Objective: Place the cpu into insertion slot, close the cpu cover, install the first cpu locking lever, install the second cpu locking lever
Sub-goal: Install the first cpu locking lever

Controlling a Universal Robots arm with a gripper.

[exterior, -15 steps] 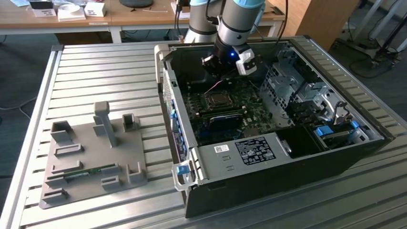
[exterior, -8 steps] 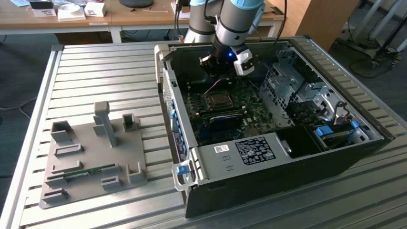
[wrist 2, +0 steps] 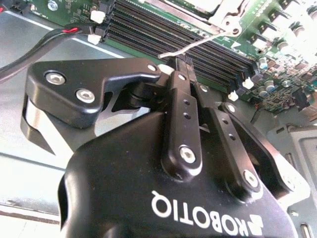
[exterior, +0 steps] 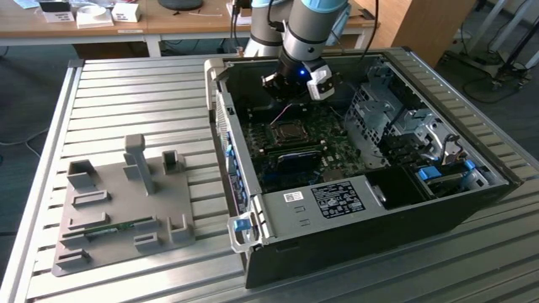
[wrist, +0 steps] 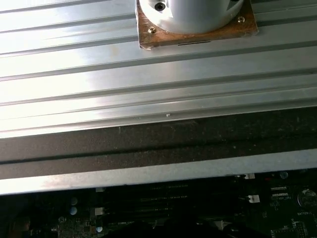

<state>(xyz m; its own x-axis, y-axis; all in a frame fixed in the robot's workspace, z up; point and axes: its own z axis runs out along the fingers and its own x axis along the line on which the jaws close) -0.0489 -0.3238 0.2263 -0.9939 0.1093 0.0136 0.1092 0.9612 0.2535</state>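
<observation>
Your gripper (wrist 2: pixel 179 63), glossy black with bar linkages, sits inside the open dark metal computer case (exterior: pixel 379 246), over the green motherboard (exterior: pixel 329 145). It's clenched shut on nothing. Its tip is just beside the hooked free end of a locking lever (wrist 2: pixel 198 43); contact unclear. The cpu cover (exterior: pixel 291 130), a square silvery frame, lies flat mid-board. The lever is a thin bent wire rod, its long axis running from the socket corner across the black memory slots (wrist 2: pixel 148 34).
</observation>
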